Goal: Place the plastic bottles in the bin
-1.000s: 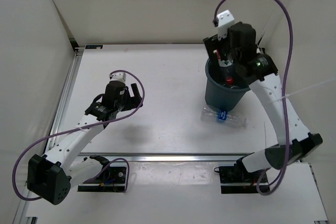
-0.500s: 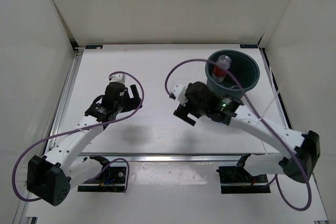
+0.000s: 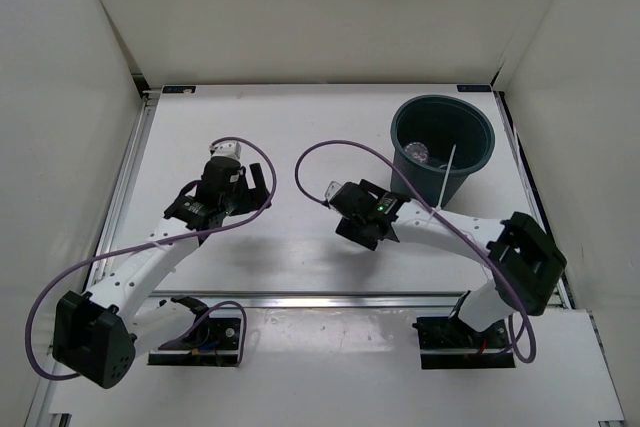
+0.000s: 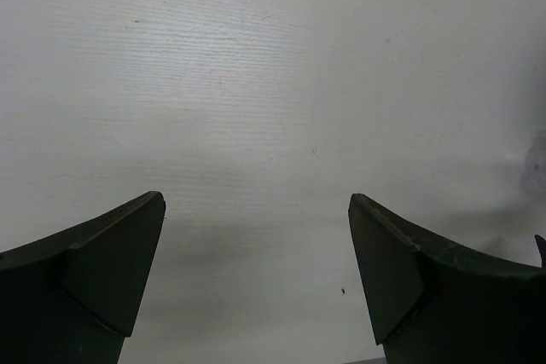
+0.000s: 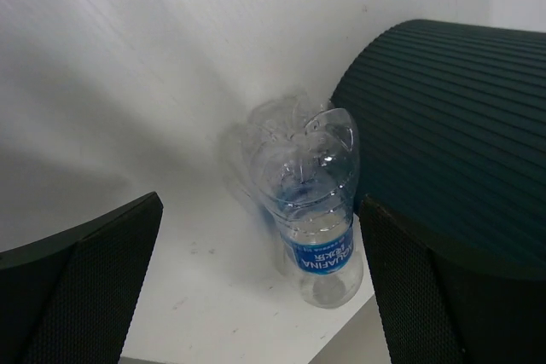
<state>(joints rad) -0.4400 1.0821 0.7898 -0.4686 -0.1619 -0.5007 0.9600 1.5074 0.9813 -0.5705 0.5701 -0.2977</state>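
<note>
The bin [image 3: 470,162] stands at the back right; a clear bottle [image 3: 420,154] lies inside it. In the right wrist view the blue-labelled bottle [image 5: 311,202] lies on the table against the bin's ribbed wall [image 5: 452,125]. My right gripper [image 5: 260,202] is open and empty, its fingers on either side of that bottle but short of it. In the top view this gripper [image 3: 365,227] is low over the table left of the bin, and the arm hides the blue-labelled bottle. My left gripper [image 3: 255,185] is open and empty over bare table [image 4: 256,125].
White walls enclose the table on the back and both sides. A metal rail [image 3: 125,177] runs along the left edge. The right arm [image 3: 450,237] stretches across the table in front of the bin.
My right arm has come down from above the bin to the table left of it, and the red-capped bottle was already in the bin. The left arm has not moved.
</note>
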